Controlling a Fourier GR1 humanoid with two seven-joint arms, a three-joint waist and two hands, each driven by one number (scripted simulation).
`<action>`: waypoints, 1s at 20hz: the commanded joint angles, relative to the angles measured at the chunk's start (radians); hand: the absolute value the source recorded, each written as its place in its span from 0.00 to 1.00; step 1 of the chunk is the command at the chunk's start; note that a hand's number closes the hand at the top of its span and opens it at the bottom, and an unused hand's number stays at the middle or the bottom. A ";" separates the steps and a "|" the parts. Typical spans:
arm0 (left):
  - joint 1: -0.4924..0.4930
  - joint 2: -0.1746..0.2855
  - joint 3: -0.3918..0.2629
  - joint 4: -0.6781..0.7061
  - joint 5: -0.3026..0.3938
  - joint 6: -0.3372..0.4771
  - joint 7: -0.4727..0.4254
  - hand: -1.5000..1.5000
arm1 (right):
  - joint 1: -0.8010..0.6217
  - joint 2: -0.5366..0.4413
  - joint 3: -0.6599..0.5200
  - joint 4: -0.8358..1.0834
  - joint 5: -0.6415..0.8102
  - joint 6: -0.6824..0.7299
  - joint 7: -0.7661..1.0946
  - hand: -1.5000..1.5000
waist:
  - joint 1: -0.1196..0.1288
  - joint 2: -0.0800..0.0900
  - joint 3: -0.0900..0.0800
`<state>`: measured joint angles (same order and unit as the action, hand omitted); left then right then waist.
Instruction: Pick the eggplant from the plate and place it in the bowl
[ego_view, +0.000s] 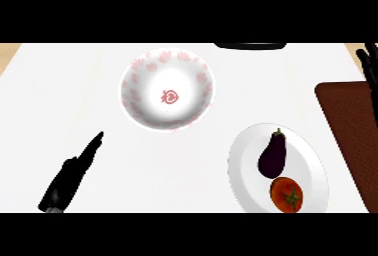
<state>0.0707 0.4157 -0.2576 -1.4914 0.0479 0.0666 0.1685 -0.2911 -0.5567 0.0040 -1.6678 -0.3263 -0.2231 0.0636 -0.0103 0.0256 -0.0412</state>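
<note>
**One eggplant on its plate, both hands off it**

The single eggplant (272, 156) lies on the one white plate (244, 150), which sits towards the bench's (66, 100) near right corner. The eggplant's stem points to the far edge. One tomato (287, 195) shares the plate, just beside the eggplant's near end. One bowl (168, 90), white with a pink pattern, stands nearer the far edge, left of the plate and apart from it.

Two hands show. The left hand (68, 179) is near the near left corner, its fingers straight and pressed together, pointing towards the bowl and holding nothing. The right hand (368, 60) rests at the far right edge, fingers up and straight. One brown mat (347, 130) lies along the right edge, beside the plate.
</note>
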 joint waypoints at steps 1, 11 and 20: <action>-0.061 -0.025 0.037 0.026 -0.003 0.030 -0.028 0.50 | 0.082 0.066 -0.015 0.037 -0.072 0.092 -0.141 1.00 | -0.004 -0.021 0.043; -0.180 -0.031 0.185 -0.126 -0.015 0.191 -0.082 0.50 | 0.277 0.302 -0.235 0.323 -0.426 0.407 -0.523 0.00 | -0.011 -0.011 0.058; -0.259 -0.040 0.168 -0.115 -0.045 0.192 -0.024 0.50 | 0.285 0.042 -0.242 0.641 -0.112 0.822 -0.918 0.00 | 0.023 -0.019 0.045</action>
<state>-0.1638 0.3776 -0.0962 -1.6099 0.0070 0.2575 0.1267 0.0172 -0.4139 -0.2309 -1.1452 -0.5378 0.4527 -0.7159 -0.0001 0.0108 0.0086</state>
